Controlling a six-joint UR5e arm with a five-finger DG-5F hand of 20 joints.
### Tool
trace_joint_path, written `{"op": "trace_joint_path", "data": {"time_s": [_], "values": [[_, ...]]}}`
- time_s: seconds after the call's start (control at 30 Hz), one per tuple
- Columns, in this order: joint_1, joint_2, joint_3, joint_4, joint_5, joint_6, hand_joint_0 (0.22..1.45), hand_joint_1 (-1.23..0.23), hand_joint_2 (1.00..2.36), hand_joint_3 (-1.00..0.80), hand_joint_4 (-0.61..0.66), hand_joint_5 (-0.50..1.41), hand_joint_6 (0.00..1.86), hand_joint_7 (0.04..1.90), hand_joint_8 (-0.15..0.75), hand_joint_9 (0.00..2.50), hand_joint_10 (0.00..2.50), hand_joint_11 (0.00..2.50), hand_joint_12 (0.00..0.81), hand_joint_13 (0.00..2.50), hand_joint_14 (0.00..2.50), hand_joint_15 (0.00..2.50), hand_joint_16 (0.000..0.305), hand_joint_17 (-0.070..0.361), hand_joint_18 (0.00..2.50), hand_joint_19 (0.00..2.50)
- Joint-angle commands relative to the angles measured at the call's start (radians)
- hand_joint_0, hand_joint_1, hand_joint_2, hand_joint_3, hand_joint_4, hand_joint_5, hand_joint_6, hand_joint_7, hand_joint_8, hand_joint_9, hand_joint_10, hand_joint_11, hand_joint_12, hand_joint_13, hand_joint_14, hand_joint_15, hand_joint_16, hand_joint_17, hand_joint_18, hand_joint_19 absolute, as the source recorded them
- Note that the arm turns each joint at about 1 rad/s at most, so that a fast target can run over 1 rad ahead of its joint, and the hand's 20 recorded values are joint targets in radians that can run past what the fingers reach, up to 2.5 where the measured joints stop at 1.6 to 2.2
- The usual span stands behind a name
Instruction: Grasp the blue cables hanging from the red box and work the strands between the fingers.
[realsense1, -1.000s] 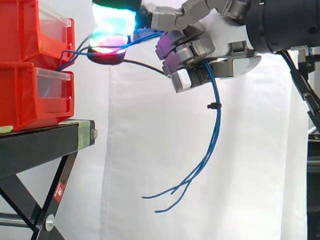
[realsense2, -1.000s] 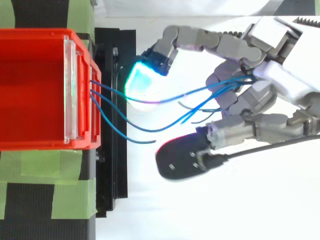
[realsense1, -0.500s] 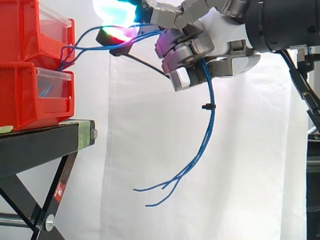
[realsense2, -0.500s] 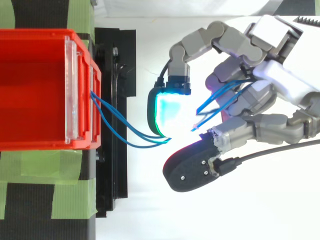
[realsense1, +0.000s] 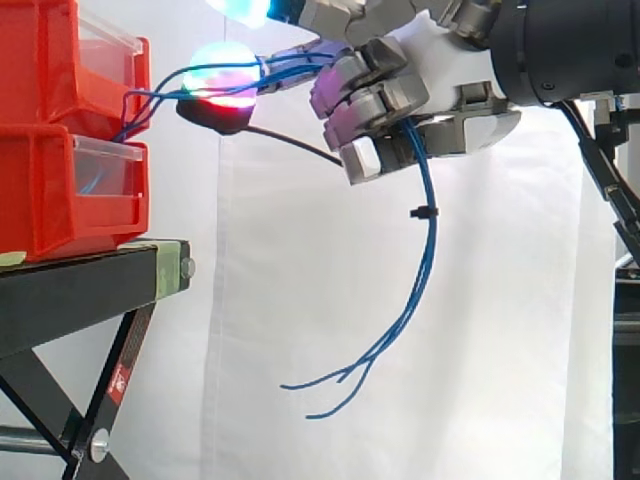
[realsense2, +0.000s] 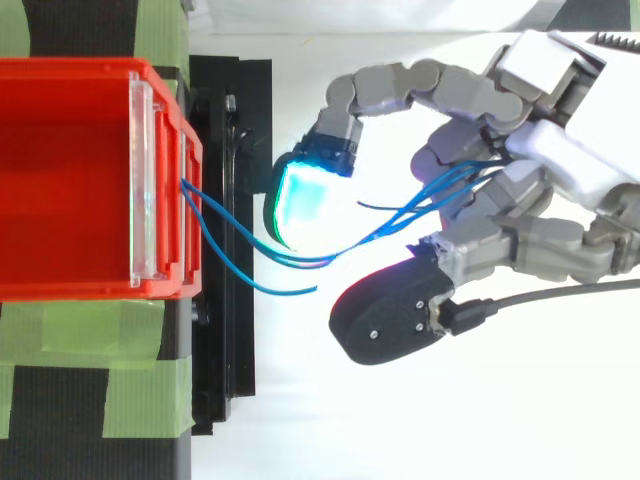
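The hand (realsense1: 450, 80) had its fingers curled round the blue cables (realsense1: 430, 240), whose free ends drooped limply below it. They looked light, thin, springy and slippery, best pinched mid-span. Beyond, the strands ran slack to the red box (realsense1: 40, 70).

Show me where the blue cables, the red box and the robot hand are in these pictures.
blue cables (realsense1: 431, 235), side view, on the bundle hanging below the hand.
red box (realsense2: 70, 68), top view, on one side wall.
hand (realsense2: 565, 150), top view, on its white palm.
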Motion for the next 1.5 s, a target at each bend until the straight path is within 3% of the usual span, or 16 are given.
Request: {"op": "trace_joint_path", "data": {"time_s": [0.0,0.07,0.4,0.43,0.77,0.9,0.97,1.13,1.47], "values": [[-0.002,-0.001,-0.001,-0.001,-0.004,-0.005,0.71,-0.7,1.0,-1.0,0.18,0.19,0.39,1.29,0.445,1.77,2.5,2.5,0.688,2.06,2.5,1.81,0.238,0.178,2.5,0.72],[-0.001,-0.001,0.001,-0.006,-0.002,-0.032,0.73,-0.71,1.0,-1.0,0.18,0.21,0.37,1.3,0.445,1.77,2.5,2.5,0.688,2.06,2.5,1.81,0.238,0.178,2.5,0.72],[-0.001,0.001,0.001,-0.001,-0.004,-0.057,0.78,-0.72,1.0,-1.0,0.19,0.25,0.4,1.31,0.445,1.77,2.5,2.5,0.688,2.06,2.5,1.81,0.238,0.178,2.5,0.72],[0.001,-0.001,-0.001,-0.001,-0.004,-0.057,0.8,-0.72,1.0,-1.0,0.19,0.27,0.33,1.37,0.445,1.77,2.5,2.5,0.688,2.06,2.5,1.81,0.238,0.178,2.5,0.72],[0.007,-0.001,0.001,0.016,0.001,-0.095,0.89,-0.74,1.0,-0.97,0.18,0.28,0.51,1.34,0.445,1.77,2.5,2.5,0.688,2.06,2.5,1.81,0.238,0.178,2.5,0.72],[0.016,-0.001,-0.001,0.025,0.003,-0.1,0.89,-0.74,1.0,-0.94,0.17,0.22,0.69,1.29,0.445,1.77,2.5,2.5,0.688,2.06,2.5,1.81,0.238,0.178,2.5,0.72],[0.019,-0.001,0.001,0.028,0.004,-0.1,0.81,-0.74,1.0,-1.0,0.18,0.16,0.81,1.23,0.445,1.77,2.5,2.5,0.688,2.06,2.5,1.81,0.238,0.178,2.5,0.72],[0.025,-0.001,-0.001,0.029,0.004,-0.1,0.76,-0.75,1.0,-1.0,0.19,0.14,0.73,1.23,0.445,1.77,2.5,2.5,0.688,2.06,2.5,1.81,0.238,0.178,2.5,0.72],[0.028,-0.001,-0.001,0.026,0.006,-0.12,0.77,-0.8,1.0,-1.0,0.19,-0.01,0.77,1.17,0.445,1.77,2.5,2.5,0.688,2.06,2.5,1.81,0.238,0.178,2.5,0.72]]}}
